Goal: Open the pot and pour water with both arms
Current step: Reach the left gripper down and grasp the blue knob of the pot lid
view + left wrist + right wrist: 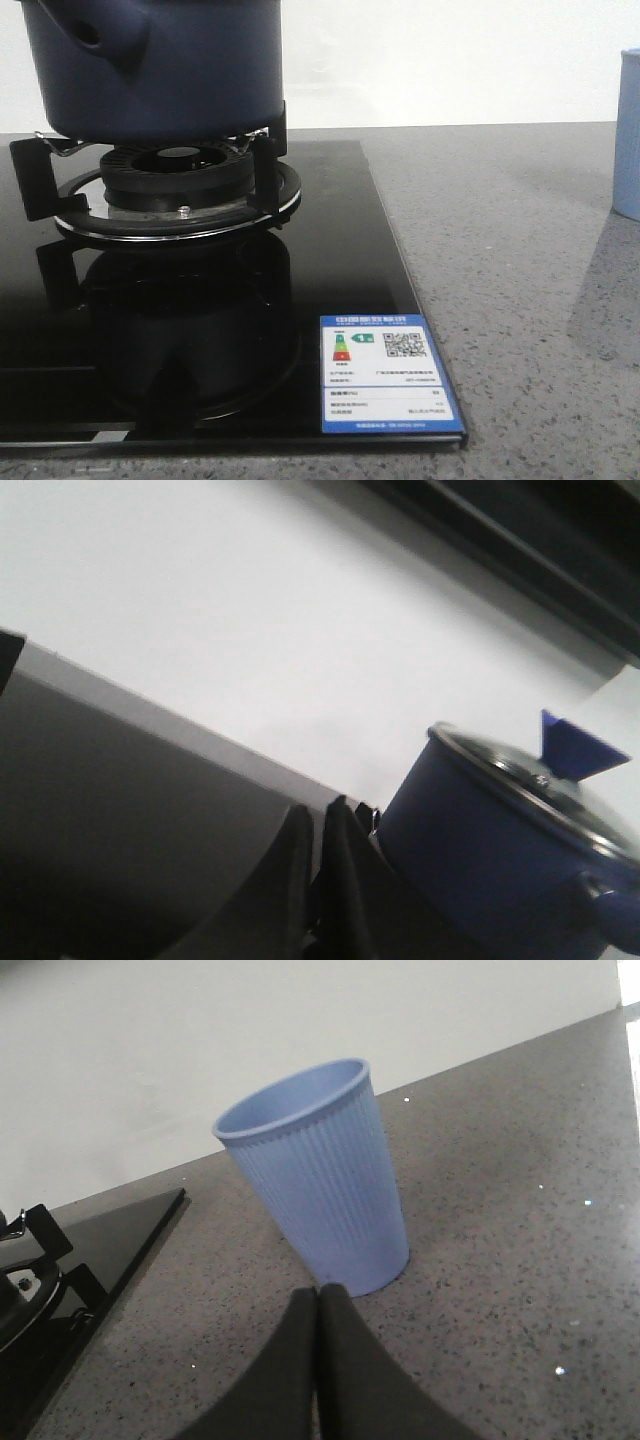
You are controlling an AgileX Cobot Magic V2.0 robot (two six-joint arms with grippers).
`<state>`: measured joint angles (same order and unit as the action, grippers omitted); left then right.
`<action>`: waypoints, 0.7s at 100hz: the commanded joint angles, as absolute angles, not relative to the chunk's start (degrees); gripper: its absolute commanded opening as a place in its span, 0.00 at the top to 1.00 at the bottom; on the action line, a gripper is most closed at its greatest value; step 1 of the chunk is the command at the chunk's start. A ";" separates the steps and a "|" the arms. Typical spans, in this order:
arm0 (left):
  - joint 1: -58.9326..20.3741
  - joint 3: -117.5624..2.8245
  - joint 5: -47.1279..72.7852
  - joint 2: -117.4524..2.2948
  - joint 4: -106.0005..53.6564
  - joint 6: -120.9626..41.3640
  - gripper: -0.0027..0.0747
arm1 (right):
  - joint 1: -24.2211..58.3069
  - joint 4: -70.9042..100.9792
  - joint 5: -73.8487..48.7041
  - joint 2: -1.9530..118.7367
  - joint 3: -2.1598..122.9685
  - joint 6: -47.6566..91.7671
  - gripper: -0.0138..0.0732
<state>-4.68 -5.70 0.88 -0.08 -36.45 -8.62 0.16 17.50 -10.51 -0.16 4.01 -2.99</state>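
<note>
The dark navy pot (pixel 160 70) stands on the burner's black supports at the left of the front view, its stubby hollow handle (pixel 95 35) facing me. In the left wrist view the pot (pixel 490 870) carries a glass lid (pixel 535 780) with a blue knob (pixel 575 748). My left gripper (pixel 318 815) is shut and empty, beside the pot and apart from it. The pale blue ribbed cup (pixel 320 1195) stands upright on the counter. My right gripper (pixel 318 1295) is shut and empty, its tips just in front of the cup's base. Neither gripper shows in the front view.
A black glass hob (pixel 330 260) with a burner ring (pixel 180 185) and a blue-edged energy label (pixel 388 385) fills the left. Grey speckled counter (pixel 520 280) lies to the right, where the cup's edge (pixel 628 130) shows. A white wall (pixel 450 60) stands behind.
</note>
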 commanded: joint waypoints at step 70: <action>-12.84 -36.98 13.06 -28.09 -28.61 -21.46 0.99 | 4.73 11.71 -23.99 23.74 30.68 4.63 0.91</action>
<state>-10.24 -34.84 19.30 -26.16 -28.05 -21.08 4.22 12.00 -28.41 22.90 28.62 3.67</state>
